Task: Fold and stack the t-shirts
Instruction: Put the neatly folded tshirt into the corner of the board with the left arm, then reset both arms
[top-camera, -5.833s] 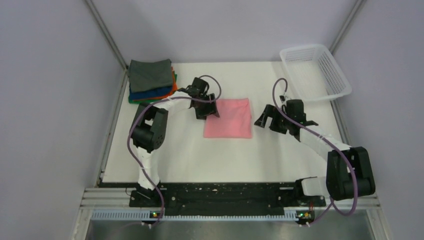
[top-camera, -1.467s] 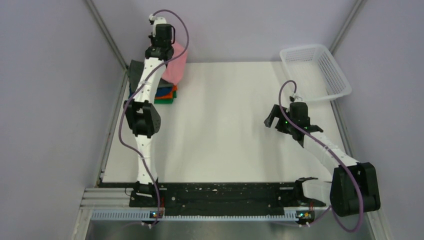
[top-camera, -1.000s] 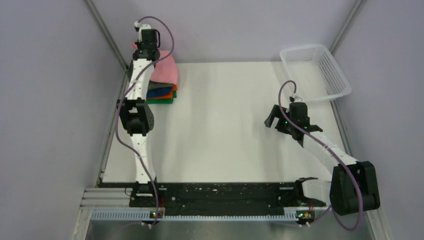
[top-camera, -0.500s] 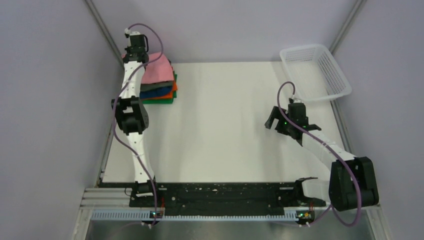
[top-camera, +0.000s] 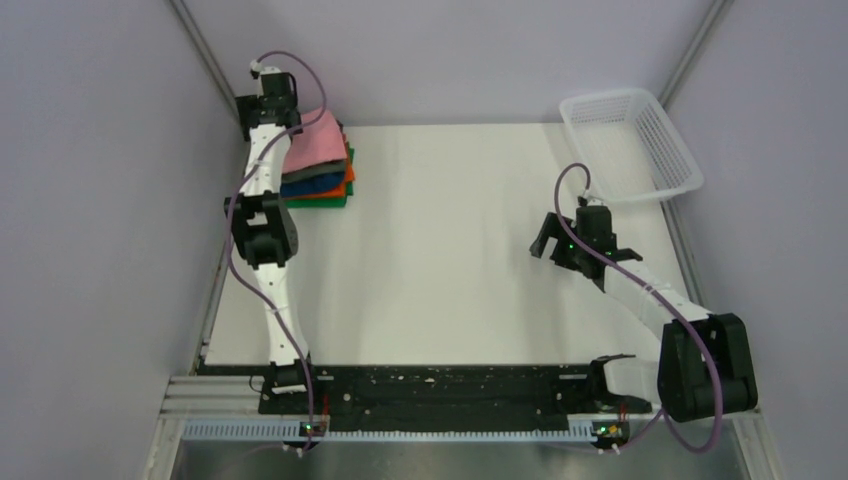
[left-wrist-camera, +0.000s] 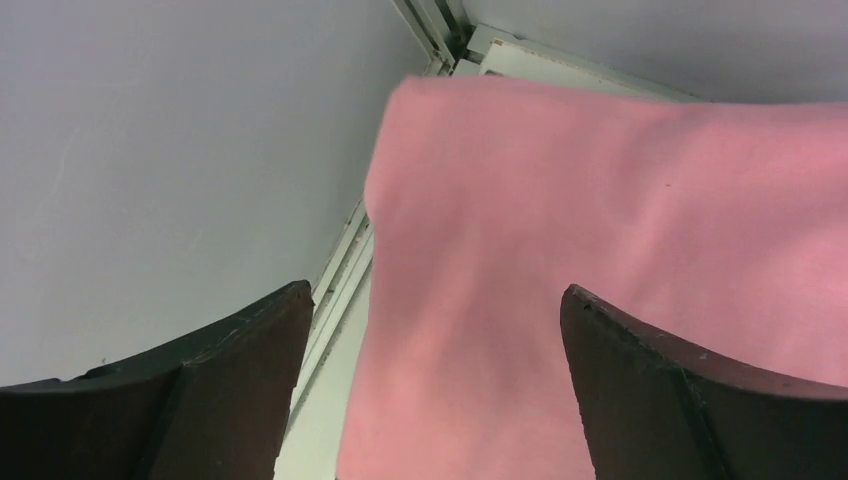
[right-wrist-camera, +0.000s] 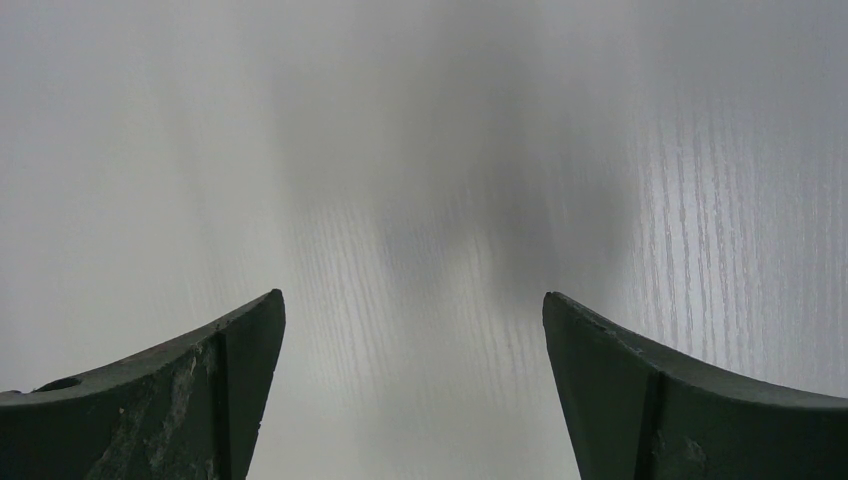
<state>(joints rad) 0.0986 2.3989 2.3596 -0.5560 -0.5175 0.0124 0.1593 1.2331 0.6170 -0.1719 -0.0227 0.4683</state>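
Left end effector: 2 dark fingers spread wide, nothing pinched. Seen from the wrist, the pink t-shirt fills the space beyond and between them; I cannot tell whether either finger touches the cloth. The fingers are matte, curved and wedge-shaped, with scuffed edges.

Pink t-shirt: soft cloth with a fine nap, folded flat, 1 rounded corner pointing toward the back-left corner of the enclosure. It lies on top of the stack at the far-left corner of the surface.

Stack below it, in the overhead view: a thin dark layer, then a blue t-shirt, an orange t-shirt showing at the right edge, and a green t-shirt at the bottom. All are folded into rough rectangles, edges not quite flush.

Left arm: stretched nearly straight from its base to the stack, with a purple cable looping along it.

Right end effector: 2 fingers spread wide, empty, hovering over bare surface right of centre, well apart from the stack. The wrist view shows pale laminate with a faint wood grain and a soft shadow.

White mesh basket: rigid plastic, rectangular, at the far-right corner, tilted against the wall.

Surroundings: plain grey walls, with a metal frame rail along the left edge.
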